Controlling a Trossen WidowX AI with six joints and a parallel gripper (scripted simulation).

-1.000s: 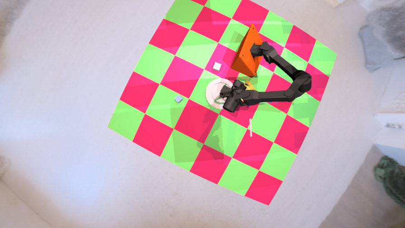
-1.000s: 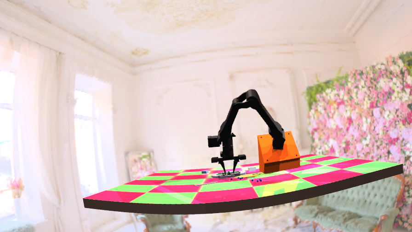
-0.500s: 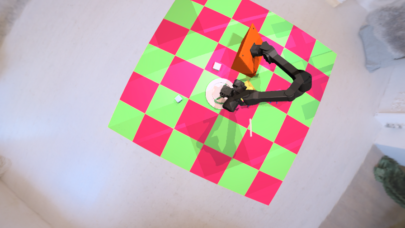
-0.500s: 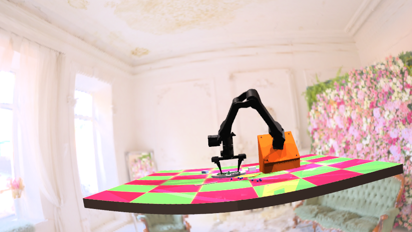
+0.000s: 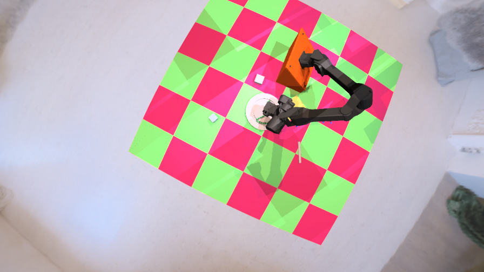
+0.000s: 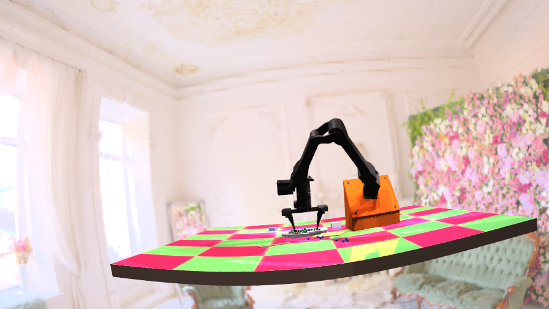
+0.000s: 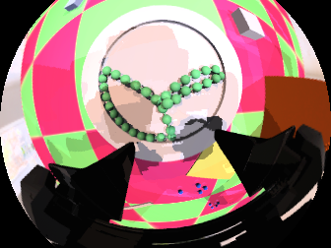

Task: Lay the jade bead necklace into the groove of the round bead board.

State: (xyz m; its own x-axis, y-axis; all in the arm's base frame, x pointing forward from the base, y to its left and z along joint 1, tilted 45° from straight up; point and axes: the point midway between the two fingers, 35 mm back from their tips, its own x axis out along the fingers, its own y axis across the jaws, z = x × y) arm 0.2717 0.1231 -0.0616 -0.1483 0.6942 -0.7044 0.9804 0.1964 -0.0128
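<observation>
The round white bead board [image 5: 251, 113] [image 7: 94, 59] has a thin circular groove. The jade bead necklace [image 6: 305, 231] [image 7: 167, 103] lies on it. In the wrist view its beads follow the groove along the left and lower left to the bottom. Other strands cross the inside, bunched near the middle, with a doubled strand reaching the right side of the groove and a short one running down to the bottom. The top of the groove shows no beads. My gripper [image 6: 306, 229] [image 7: 175, 140] is open and empty, its fingertips wide apart, low over the board's near edge.
The orange wedge block [image 5: 293, 64] [image 6: 374, 203] is the arm's base. A white block [image 5: 259, 79] [image 7: 246, 24] and a pale blue block [image 5: 213, 117] lie beyond the board. A yellow piece [image 7: 213, 164], small blue beads [image 7: 199, 187] and a thin stick [image 5: 299, 152] lie nearby.
</observation>
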